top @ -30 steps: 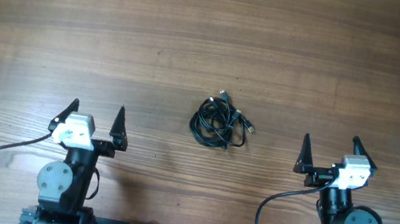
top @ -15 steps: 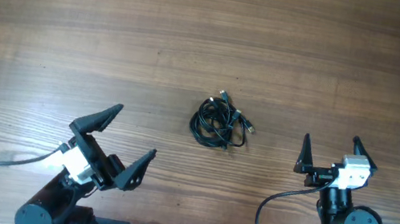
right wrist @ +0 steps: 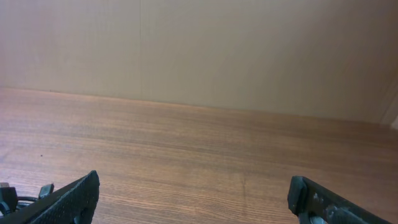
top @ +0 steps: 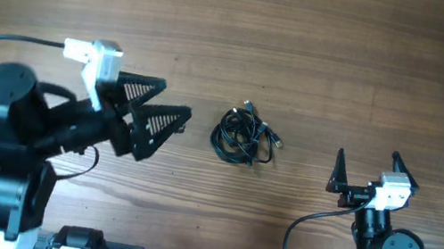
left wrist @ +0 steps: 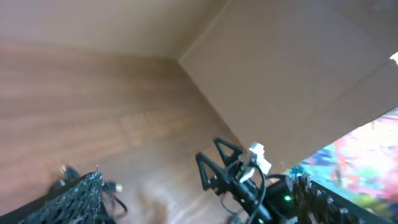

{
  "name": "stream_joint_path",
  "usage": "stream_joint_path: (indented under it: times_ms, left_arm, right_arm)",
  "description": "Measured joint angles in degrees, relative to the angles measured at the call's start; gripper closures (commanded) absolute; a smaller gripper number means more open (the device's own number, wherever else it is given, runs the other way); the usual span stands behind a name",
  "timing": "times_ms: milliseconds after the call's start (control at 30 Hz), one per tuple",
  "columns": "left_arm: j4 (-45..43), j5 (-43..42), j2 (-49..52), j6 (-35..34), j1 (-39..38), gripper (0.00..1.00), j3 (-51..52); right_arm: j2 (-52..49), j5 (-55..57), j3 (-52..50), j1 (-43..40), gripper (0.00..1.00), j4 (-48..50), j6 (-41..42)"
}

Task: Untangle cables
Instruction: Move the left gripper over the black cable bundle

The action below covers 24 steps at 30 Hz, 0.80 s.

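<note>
Overhead: the cables point(top: 243, 137) lie in one small knot near the centre of the table point(top: 310, 31). The left gripper point(top: 174, 101) hangs spread wide at the knot's nine o'clock, near but apart, grasping nothing. The right gripper point(top: 368, 156) sits released at three o'clock, well apart. Left wrist: the knot shows blurred at seven o'clock. Right wrist: cord ends show at seven o'clock, jaws wide apart

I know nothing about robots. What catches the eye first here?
A small knot of black cables lies in the middle of the wooden table. The left gripper looms large beside it, open and pointing at the knot, while the right gripper sits open near the front edge.
</note>
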<state>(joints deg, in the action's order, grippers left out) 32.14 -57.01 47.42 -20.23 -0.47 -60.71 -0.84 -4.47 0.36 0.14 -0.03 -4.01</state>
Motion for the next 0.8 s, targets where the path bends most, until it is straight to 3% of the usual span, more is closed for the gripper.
stream_joint_path:
  times_ms: [100, 233, 367, 533, 700, 800]
  left_arm:
    - [2.60, 2.01, 0.52, -1.90, -2.25, 0.01, -0.13]
    - [13.05, 20.20, 3.89, -3.67, -12.50, 0.00, -4.04]
    - [15.91, 33.16, 13.18, -3.96, -19.04, 0.00, -9.33]
    - [21.33, 37.53, 23.08, -4.13, -19.69, 0.00, -12.31]
    - [21.24, 29.55, 26.32, -4.22, -19.74, 0.00, -12.33]
    - [22.14, 28.65, 28.13, -8.63, -20.41, 0.00, -12.59]
  right_arm:
    - [0.00, 0.04, 0.00, 0.00, 0.00, 0.00, 0.00]
    - [0.00, 0.04, 0.00, 0.00, 0.00, 0.00, 0.00]
    - [0.00, 0.04, 0.00, 0.00, 0.00, 0.00, 0.00]
    - [0.00, 0.04, 0.00, 0.00, 0.00, 0.00, 0.00]
    - [0.00, 0.04, 0.00, 0.00, 0.00, 0.00, 0.00]
    - [0.00, 0.04, 0.00, 0.00, 0.00, 0.00, 0.00]
